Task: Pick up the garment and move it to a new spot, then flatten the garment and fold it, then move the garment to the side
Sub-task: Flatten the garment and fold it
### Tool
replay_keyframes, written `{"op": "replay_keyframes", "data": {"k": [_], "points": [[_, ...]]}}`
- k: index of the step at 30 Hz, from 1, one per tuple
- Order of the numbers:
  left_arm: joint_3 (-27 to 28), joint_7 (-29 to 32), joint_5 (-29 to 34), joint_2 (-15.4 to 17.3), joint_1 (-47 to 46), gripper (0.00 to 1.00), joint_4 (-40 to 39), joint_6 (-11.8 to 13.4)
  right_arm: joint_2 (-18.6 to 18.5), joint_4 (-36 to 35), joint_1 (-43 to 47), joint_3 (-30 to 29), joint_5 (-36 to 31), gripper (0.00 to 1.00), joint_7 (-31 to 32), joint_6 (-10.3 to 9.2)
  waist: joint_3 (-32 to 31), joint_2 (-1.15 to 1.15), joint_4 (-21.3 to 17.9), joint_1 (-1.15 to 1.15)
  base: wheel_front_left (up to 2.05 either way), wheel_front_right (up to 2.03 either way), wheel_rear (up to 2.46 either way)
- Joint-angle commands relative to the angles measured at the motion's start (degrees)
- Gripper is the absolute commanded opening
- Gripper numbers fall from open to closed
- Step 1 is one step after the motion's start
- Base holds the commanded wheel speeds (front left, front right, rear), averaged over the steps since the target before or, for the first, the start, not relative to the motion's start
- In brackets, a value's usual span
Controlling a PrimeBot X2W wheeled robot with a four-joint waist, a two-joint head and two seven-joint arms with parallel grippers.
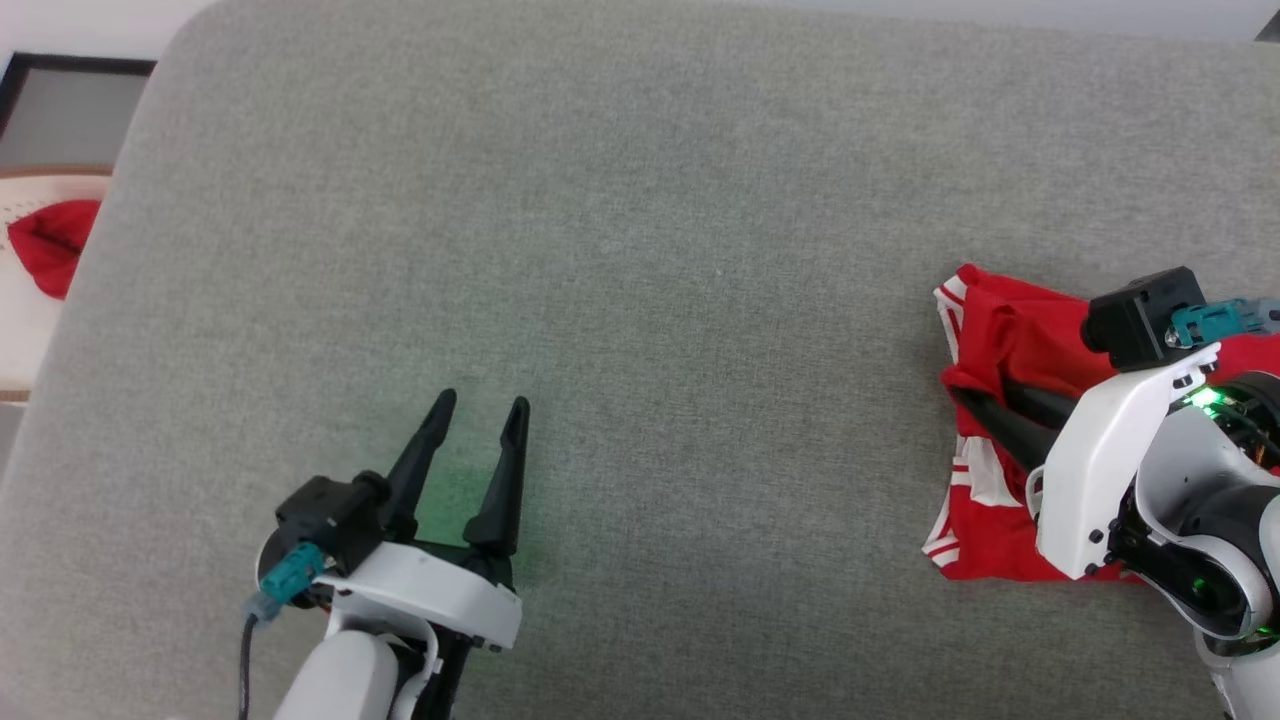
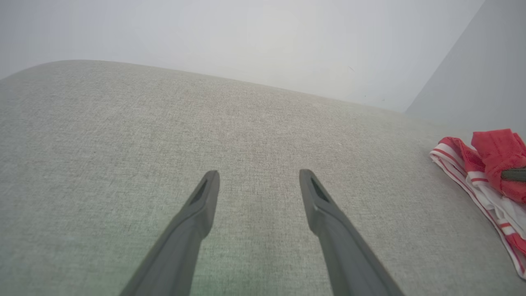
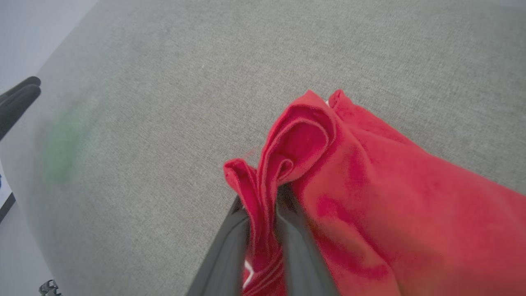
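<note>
The garment (image 1: 1005, 330) lies bunched at the right edge of the frame on the grey surface (image 1: 640, 250), with its striped trim showing along its left side. The right hand (image 3: 263, 205) pinches a raised red fold between its narrow fingers. Well apart, at lower left, the left hand (image 1: 482, 400) is spread wide and holds nothing. A plain red cloth (image 1: 50, 245) sits beyond the surface at far left.

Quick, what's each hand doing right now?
Left hand: open, empty.
Right hand: closed on a fold of the jersey.
</note>
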Motion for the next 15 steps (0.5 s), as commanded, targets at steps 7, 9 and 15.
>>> {"op": "replay_keyframes", "data": {"k": [7,9,15], "points": [[0.37,-0.23,-0.53,1.37,-0.53,1.00,0.42,-0.15,0.40,1.43,-0.21,-1.29,2.80,1.00,-3.83,-0.09,-3.35,0.00,-2.10,0.00,0.00,0.00,0.00],[0.34,-0.23,-0.74,1.74,-0.23,1.00,0.91,-0.15,0.14,2.49,0.86,-2.10,3.31,1.00,-5.19,-0.09,-4.54,0.00,-2.80,0.00,0.00,0.00,0.00],[0.24,-0.23,-1.73,2.81,1.02,1.00,2.39,-0.15,-1.84,7.11,3.04,-5.20,1.80,1.00,-13.69,-0.09,-7.56,0.00,-4.88,0.00,0.00,0.00,0.00]]}}
